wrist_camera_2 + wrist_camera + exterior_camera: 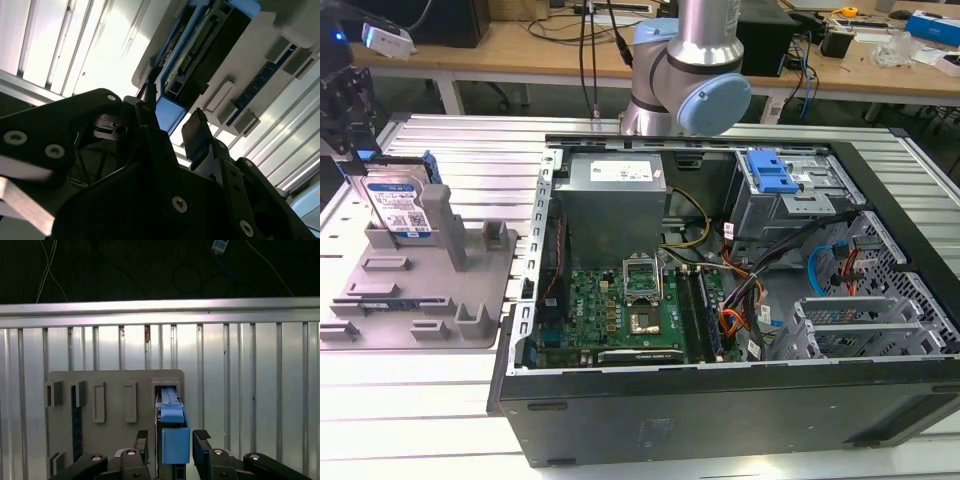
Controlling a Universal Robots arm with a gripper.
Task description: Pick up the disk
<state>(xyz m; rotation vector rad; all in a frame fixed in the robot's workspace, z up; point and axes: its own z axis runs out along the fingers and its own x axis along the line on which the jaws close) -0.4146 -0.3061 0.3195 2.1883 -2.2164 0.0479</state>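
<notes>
Pincer (172,436) spread astride the disk (402,205), slotted upright in the grey fixture (480,290)

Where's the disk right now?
The disk stands on edge in the grey tray at the exterior view's left, beside the computer case, under the gripper.

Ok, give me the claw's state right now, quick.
Claw: open, one finger on each side of the upright disk, not clamped on it yet.
</notes>
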